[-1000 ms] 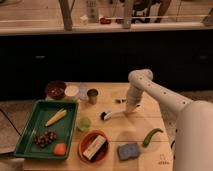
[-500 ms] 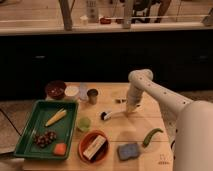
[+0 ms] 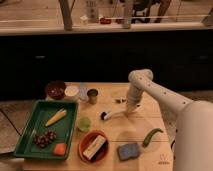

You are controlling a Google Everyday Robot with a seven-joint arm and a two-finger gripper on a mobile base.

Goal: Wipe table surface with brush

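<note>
The tan wooden table surface fills the lower middle of the camera view. The brush lies on it near the centre, its dark bristle head to the left and its slim white handle running right. My gripper reaches down from the white arm on the right and sits at the right end of the handle, close to the tabletop.
A green tray with food stands at the left. A small green cup, a red bowl, a blue sponge and a green pepper lie in front. A dark bowl, a white cup and a metal cup stand at the back.
</note>
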